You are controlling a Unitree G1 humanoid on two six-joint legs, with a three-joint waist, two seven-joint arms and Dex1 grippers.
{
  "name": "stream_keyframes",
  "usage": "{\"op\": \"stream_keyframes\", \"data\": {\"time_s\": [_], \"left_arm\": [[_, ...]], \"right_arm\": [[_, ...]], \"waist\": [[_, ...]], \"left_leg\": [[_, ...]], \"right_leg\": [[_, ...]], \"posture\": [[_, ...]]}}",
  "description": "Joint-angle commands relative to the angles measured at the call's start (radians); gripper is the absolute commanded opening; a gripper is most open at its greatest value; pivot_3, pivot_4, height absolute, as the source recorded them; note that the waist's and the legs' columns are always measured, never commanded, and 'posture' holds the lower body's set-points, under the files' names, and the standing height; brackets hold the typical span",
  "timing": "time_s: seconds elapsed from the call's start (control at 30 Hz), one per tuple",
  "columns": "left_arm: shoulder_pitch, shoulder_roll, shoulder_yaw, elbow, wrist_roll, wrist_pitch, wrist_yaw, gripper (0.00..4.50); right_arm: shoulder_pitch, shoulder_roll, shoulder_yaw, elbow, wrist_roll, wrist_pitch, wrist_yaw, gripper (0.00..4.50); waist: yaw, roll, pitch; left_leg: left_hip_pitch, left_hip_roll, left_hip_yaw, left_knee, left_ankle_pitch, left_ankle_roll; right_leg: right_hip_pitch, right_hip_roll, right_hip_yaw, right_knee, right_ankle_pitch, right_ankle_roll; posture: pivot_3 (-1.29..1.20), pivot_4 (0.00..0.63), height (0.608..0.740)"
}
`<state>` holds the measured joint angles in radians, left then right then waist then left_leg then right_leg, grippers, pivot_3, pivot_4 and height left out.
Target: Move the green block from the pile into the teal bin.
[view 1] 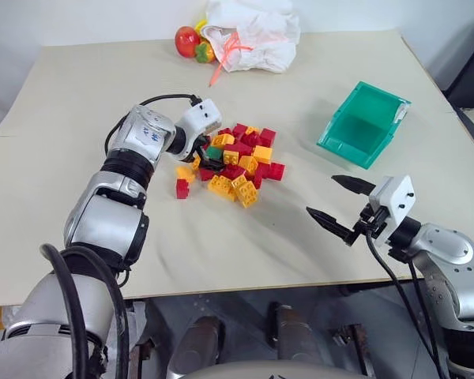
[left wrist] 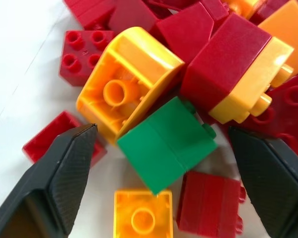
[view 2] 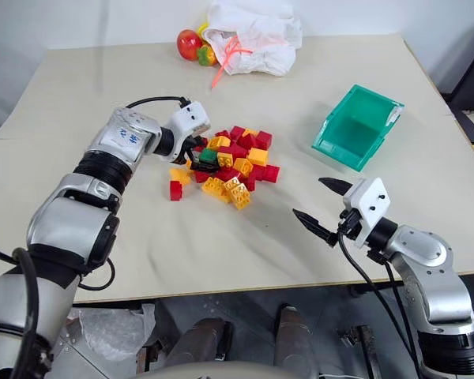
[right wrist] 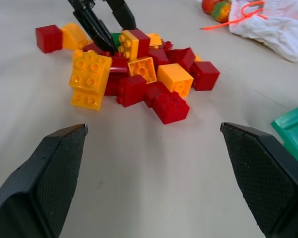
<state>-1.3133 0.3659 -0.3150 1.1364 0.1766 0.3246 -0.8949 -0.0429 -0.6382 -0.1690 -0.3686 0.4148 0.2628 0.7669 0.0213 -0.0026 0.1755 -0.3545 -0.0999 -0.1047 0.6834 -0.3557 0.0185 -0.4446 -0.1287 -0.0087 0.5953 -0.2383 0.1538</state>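
The pile (view 1: pixel 238 162) of red and yellow-orange bricks lies in the middle of the table. The green block (view 1: pixel 214 152) sits on the pile's left side, tilted among the bricks (left wrist: pixel 166 141). My left gripper (view 1: pixel 202 151) is down at that side, open, with one finger on either side of the green block and a gap to each finger (left wrist: pixel 69 163). The teal bin (view 1: pixel 363 124) stands to the right of the pile with nothing in it. My right gripper (view 1: pixel 321 196) hovers open and empty near the table's front right, pointing toward the pile (right wrist: pixel 139 74).
A white bag (view 1: pixel 253 31) with an orange string and toy fruit (view 1: pixel 193 41) lies at the table's far edge. The cream table (view 1: pixel 79 118) ends close behind my right gripper at the front.
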Motion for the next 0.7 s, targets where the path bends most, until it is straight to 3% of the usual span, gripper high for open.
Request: {"op": "stream_keyframes", "data": {"time_s": [0.03, 0.13, 0.27, 0.47, 0.57, 0.7], "left_arm": [[0.005, 0.018, 0.008, 0.058, 0.029, 0.028, 0.017, 3.3], [0.002, 0.026, 0.041, 0.064, 0.013, 0.024, 0.023, 2.46], [-0.014, 0.072, 0.154, 0.032, -0.082, 0.048, -0.058, 2.45], [0.062, 0.143, 0.312, -0.117, -0.246, -0.07, -0.248, 2.45], [0.099, 0.146, 0.333, -0.217, -0.296, -0.079, -0.327, 2.45], [0.168, 0.077, 0.283, -0.397, -0.334, -0.079, -0.418, 2.45]], "right_arm": [[0.015, 0.002, -0.034, -0.047, 0.014, -0.008, -0.016, 4.5], [0.017, 0.001, -0.033, -0.052, 0.016, -0.007, -0.022, 4.5], [-0.002, -0.008, -0.037, -0.04, 0.017, -0.006, -0.022, 4.5], [-0.003, -0.022, -0.061, -0.028, 0.018, -0.012, -0.011, 4.5], [0.0, -0.032, -0.079, -0.019, 0.02, -0.015, -0.004, 4.5], [0.007, -0.051, -0.109, -0.01, 0.019, -0.014, 0.006, 4.5]], "waist": [[-0.003, 0.0, 0.0], [-0.005, 0.0, 0.0], [-0.009, 0.0, 0.0], [-0.018, -0.001, 0.0], [-0.009, -0.001, 0.0], [0.007, -0.001, 0.0]], "left_leg": [[0.001, 0.0, 0.001, 0.0, 0.0, 0.0], [0.002, 0.0, 0.002, 0.0, 0.0, 0.0], [0.002, 0.001, 0.003, 0.0, 0.0, 0.0], [-0.001, 0.005, 0.002, 0.0, 0.0, 0.001], [-0.001, 0.004, 0.002, 0.0, 0.0, 0.001], [-0.001, 0.004, 0.002, 0.0, -0.001, 0.002]], "right_leg": [[0.0, 0.0, 0.001, 0.0, 0.0, 0.0], [0.0, 0.0, 0.002, 0.002, 0.0, 0.0], [-0.001, 0.0, 0.003, 0.003, 0.0, 0.0], [-0.003, 0.0, 0.002, 0.001, 0.0, 0.0], [-0.003, -0.001, 0.002, 0.0, 0.0, 0.001], [-0.002, -0.001, 0.002, -0.001, 0.001, 0.001]], "posture": [[0.0, 0.15, 0.74], [0.0, 0.15, 0.74], [0.0, 0.15, 0.74], [0.0, 0.15, 0.74], [0.0, 0.15, 0.74], [0.0, 0.15, 0.74]]}}
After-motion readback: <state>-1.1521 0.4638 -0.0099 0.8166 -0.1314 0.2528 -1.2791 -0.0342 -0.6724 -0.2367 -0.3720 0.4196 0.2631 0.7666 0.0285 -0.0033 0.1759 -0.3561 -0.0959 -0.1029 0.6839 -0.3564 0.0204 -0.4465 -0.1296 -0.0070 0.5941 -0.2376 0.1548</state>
